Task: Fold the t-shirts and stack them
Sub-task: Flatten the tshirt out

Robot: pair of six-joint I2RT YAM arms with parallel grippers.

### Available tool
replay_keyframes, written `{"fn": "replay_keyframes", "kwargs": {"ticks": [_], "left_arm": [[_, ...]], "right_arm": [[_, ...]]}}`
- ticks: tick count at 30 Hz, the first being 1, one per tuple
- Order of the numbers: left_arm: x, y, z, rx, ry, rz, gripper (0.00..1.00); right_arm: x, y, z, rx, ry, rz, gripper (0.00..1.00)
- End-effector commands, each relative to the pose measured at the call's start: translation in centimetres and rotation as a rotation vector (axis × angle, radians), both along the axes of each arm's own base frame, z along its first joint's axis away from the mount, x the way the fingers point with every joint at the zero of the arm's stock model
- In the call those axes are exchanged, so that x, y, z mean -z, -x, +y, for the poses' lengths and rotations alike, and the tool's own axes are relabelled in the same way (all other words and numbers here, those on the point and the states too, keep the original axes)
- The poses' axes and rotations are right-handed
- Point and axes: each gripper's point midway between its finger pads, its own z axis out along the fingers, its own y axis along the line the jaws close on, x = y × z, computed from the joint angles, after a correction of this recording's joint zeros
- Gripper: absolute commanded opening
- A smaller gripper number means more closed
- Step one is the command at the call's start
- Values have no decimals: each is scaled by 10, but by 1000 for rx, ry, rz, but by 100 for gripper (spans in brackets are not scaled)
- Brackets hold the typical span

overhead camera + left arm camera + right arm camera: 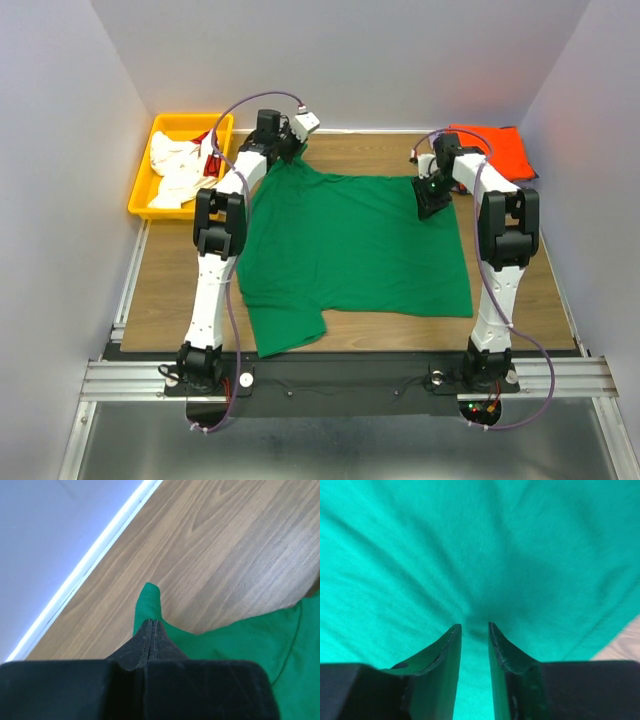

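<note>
At far left, seeing yellow bin (138, 195) holding crumpled white t-shirts (175, 170) with red. Across mid tabletop (165, 280), finding green t-shirt (350, 250) lying spread; orange t-shirt (500, 145) sitting folded at far right. Noting left claw (151, 623) clamped on green t-shirt's far-left corner, right claw (475, 626) narrowly apart, tips down on green cloth

Right wrist view: shirt (480, 545) blurred, running past every edge. Cloth puckers just ahead of right gripper (475, 626); pinched or not, can't tell. Left gripper (151, 622): cloth poking up from between its tips, shirt cut off to its right. White shirts (180, 165) in bin (140, 180): too small to count.
</note>
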Motion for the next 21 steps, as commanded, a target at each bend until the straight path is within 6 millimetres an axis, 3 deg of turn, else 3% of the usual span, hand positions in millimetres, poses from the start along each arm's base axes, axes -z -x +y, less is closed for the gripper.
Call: {"fn": "replay_keyframes", "kwargs": {"ticks": [1, 2, 3, 6, 7, 8, 9, 13, 16, 21], "left_arm": [[-107, 11, -1, 70, 16, -201, 0], [-121, 16, 2, 75, 2, -225, 0], [-110, 21, 4, 85, -30, -216, 0], [-104, 27, 12, 83, -77, -207, 0], [-102, 28, 12, 88, -87, -202, 0], [-97, 30, 12, 91, -90, -183, 0], [-96, 30, 12, 92, -89, -179, 0], [-97, 26, 9, 81, -57, -167, 0], [-97, 20, 13, 49, -65, -172, 0], [-79, 14, 31, 16, -87, -134, 0]], "right_arm": [[-63, -43, -8, 22, -21, -189, 35], [-70, -51, -12, 32, -19, -215, 36], [-70, -60, -19, 52, -7, -227, 38], [-99, -99, -44, 112, -5, -342, 39], [-85, -109, -53, 140, 1, -331, 38], [-84, -117, -57, 149, 3, -344, 38], [-98, -131, -60, 158, 4, -396, 38], [-72, -155, -61, 177, 4, -402, 38], [-58, -163, -63, 188, 9, -407, 38], [-32, -163, -62, 175, 11, -380, 40]]}}
